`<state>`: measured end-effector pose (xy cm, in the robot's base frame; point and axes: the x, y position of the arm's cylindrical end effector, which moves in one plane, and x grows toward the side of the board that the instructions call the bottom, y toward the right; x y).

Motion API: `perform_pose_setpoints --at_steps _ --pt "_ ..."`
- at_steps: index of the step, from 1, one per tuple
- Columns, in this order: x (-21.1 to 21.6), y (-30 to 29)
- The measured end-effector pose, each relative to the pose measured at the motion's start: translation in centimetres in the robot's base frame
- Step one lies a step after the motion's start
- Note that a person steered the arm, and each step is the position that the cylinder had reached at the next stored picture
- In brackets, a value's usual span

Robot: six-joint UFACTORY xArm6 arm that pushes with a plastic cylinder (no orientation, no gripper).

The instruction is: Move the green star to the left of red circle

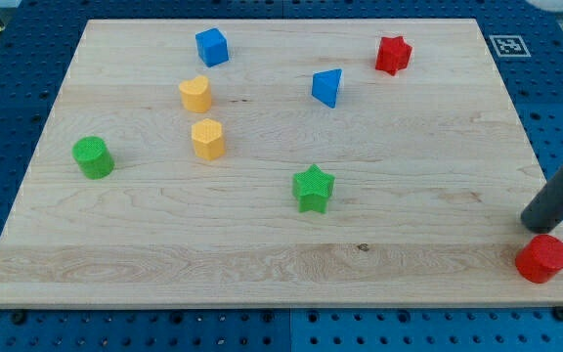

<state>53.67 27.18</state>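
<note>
The green star [313, 188] lies near the middle of the wooden board [262, 264], slightly toward the view's bottom. The red circle [541, 258] sits at the board's bottom right corner. My tip [532, 226] is just above the red circle, touching or almost touching its upper left edge, far to the right of the green star. The dark rod rises from it toward the view's right edge.
A red star [393, 55] is at the top right. A blue triangle [327, 87] and a blue cube [211, 46] lie near the top. Two yellow blocks [195, 94] [207, 139] are left of centre. A green cylinder [93, 157] is at the left.
</note>
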Motion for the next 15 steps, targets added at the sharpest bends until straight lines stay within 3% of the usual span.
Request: perform_pose_setpoints --at_steps 1,2,3,5,9,11,13,15 --pt "-3.9 -2.9" --pt "-9.2 -11.9" --pt "-11.2 -18.6" --pt "-9.6 -25.3" --pt "-4.1 -25.8" --pt "1.0 -25.6" --pt "1.0 -20.5" --pt "3.9 -15.2"
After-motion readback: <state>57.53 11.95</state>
